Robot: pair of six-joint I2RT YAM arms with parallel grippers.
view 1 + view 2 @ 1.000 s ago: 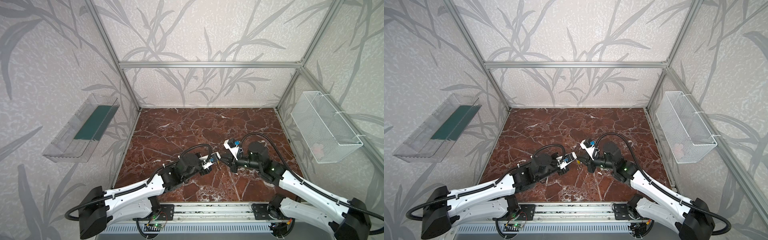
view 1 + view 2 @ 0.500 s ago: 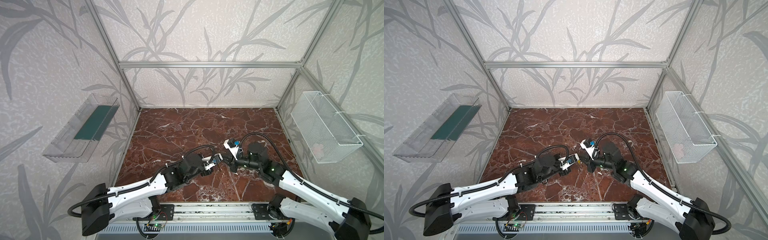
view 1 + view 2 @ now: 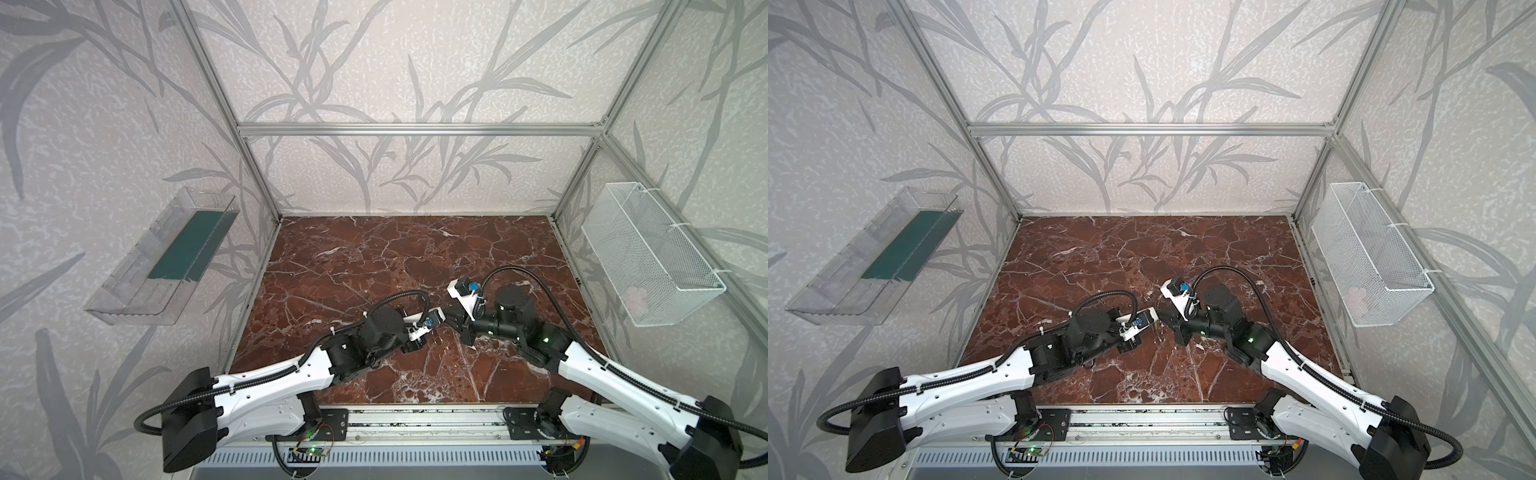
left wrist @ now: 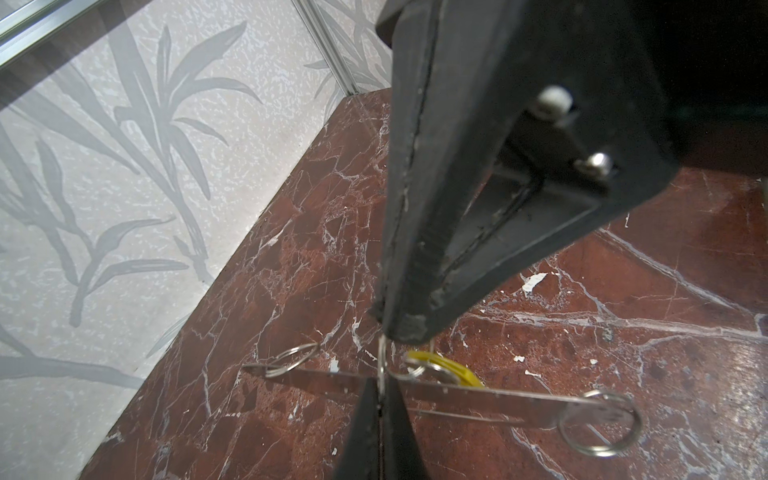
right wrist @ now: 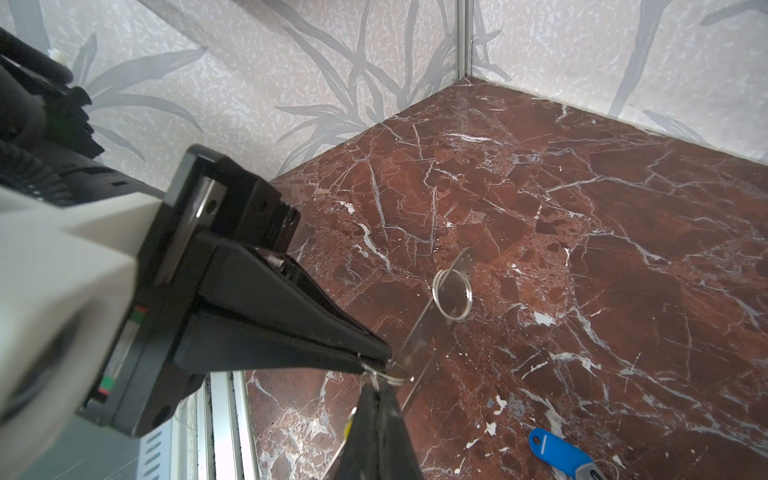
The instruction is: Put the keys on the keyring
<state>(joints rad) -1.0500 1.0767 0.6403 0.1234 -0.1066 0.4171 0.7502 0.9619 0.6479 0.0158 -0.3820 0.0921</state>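
Since the earlier frames the left arm has shifted slightly toward the right arm, which has held its position. Both end effectors meet over the middle of the table (image 3: 374,257), toward its near edge. Left end effector (image 4: 380,399) and right end effector (image 5: 376,403) are each fully closed, pinching opposite sides of one middle ring (image 5: 392,376). The keyring (image 4: 478,397), a thin metal strip seen edge-on, carries two further split rings: first end ring (image 4: 293,359) and second end ring (image 4: 598,424). Keys, count two: yellow key (image 4: 459,372), just beside the pinched ring; blue key (image 5: 557,451), flat on the table, apart from the keyring.
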